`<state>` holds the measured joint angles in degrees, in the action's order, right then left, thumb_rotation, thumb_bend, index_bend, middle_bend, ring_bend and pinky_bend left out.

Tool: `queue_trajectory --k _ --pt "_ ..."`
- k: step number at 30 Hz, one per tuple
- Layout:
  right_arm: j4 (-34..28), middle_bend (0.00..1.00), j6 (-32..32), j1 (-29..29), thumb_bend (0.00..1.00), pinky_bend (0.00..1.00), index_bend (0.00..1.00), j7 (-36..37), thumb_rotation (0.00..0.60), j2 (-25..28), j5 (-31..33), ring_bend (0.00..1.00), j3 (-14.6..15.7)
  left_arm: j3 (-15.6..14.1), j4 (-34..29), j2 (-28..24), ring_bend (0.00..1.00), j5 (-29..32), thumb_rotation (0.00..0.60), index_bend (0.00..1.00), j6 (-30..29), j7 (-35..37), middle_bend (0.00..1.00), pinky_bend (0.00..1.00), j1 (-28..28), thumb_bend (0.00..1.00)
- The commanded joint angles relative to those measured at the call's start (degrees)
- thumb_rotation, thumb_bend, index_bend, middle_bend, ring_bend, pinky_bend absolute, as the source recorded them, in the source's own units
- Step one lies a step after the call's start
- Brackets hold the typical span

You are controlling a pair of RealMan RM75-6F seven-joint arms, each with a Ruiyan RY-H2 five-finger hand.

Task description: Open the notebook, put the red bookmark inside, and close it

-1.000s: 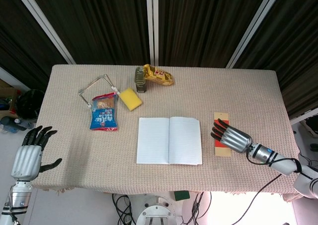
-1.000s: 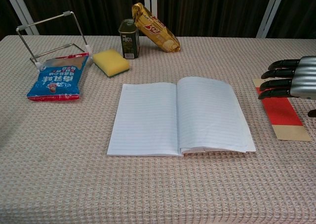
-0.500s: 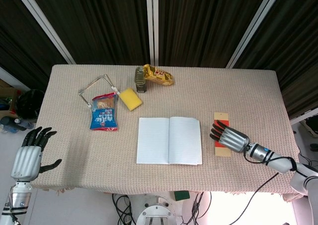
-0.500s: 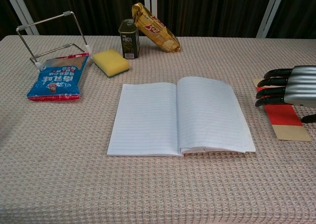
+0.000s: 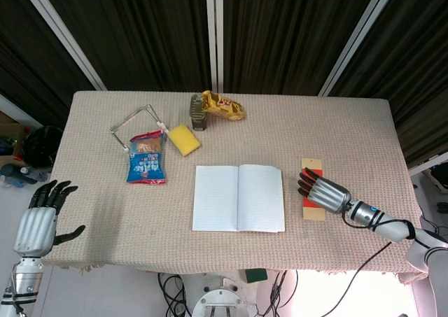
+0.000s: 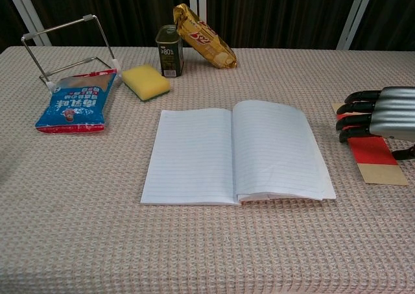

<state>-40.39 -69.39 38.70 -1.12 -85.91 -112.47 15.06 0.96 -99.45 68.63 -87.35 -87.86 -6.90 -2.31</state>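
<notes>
The notebook (image 5: 238, 198) (image 6: 237, 154) lies open and flat in the middle of the table, lined pages up. To its right is the red bookmark (image 5: 311, 167) (image 6: 371, 152), red with tan ends, flat on the cloth. My right hand (image 5: 324, 193) (image 6: 384, 115) lies palm down over the bookmark's upper part, dark fingers pointing toward the notebook and slightly bent; it grips nothing that I can see. My left hand (image 5: 42, 219) hangs beyond the table's left front corner with its fingers spread, holding nothing.
At the back left stand a wire rack (image 5: 136, 124) (image 6: 65, 47), a blue snack bag (image 5: 146, 159) (image 6: 78, 99), a yellow sponge (image 5: 185, 139) (image 6: 146, 82), a small can (image 5: 198, 113) (image 6: 170, 50) and a yellow packet (image 5: 222, 106) (image 6: 202, 36).
My right hand has sunk a little over the bookmark and its fingers have bent slightly. My left hand has dropped a touch. The notebook and bookmark have not moved.
</notes>
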Motion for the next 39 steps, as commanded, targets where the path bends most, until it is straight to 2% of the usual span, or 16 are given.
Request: queue_trajectory --k 1,8,15,22,26,31,35,39 --pt "0.5 0.2 -0.29 -0.23 0.2 0.15 0.33 0.29 0.6 -0.3 0.23 0.12 -0.02 0.03 0.12 0.07 0.08 -0.05 0.6 0.22 0.08 0.07 0.15 0.12 -0.07 0.0" --pt "1.84 0.22 -1.2 -0.63 0.32 0.15 0.37 1.01 0.6 -1.11 0.68 0.12 -0.16 -0.01 0.21 0.14 0.08 -0.15 0.6 0.22 0.26 0.04 0.15 0.12 -0.15 0.0" --pt "2.19 0.22 -3.39 -1.17 0.32 0.15 0.37 1.46 0.6 -0.62 0.88 0.12 -0.31 -0.01 -0.04 -0.01 0.08 -0.16 0.6 0.22 0.32 -0.12 0.15 0.12 -0.17 0.0" --pt "-1.44 0.22 -9.93 -2.83 0.32 0.15 0.37 0.72 0.6 3.44 1.57 0.12 -1.6 0.12 -0.54 -0.27 0.08 -0.34 0.6 0.22 0.54 -0.47 0.15 0.12 -0.46 0.0" --pt "-5.48 0.22 -14.15 -3.1 0.32 0.15 0.37 -0.19 0.6 6.46 1.85 0.12 -3.23 0.03 -0.76 -0.29 0.08 -0.68 0.6 0.22 0.39 -0.71 0.15 0.12 -0.46 0.0" --pt "-13.39 0.22 -14.96 -0.01 0.32 0.15 0.37 -3.16 0.6 9.32 0.15 0.12 -5.13 -0.15 -0.71 -0.25 0.08 -1.07 0.6 0.22 0.0 -0.63 0.15 0.12 -0.25 0.0" --pt "-21.73 0.22 -10.69 3.76 0.32 0.15 0.37 -5.82 0.6 9.39 -0.16 0.12 -7.29 -0.27 -0.38 -0.23 0.08 -1.06 0.6 0.22 -0.46 -0.18 0.15 0.12 0.12 0.0" --pt "-30.83 0.22 -2.6 7.02 0.32 0.13 0.35 -10.89 0.6 6.81 1.49 0.11 -9.64 -0.45 0.18 -0.01 0.08 -1.23 0.6 0.22 -0.93 0.58 0.15 0.12 0.48 0.0"
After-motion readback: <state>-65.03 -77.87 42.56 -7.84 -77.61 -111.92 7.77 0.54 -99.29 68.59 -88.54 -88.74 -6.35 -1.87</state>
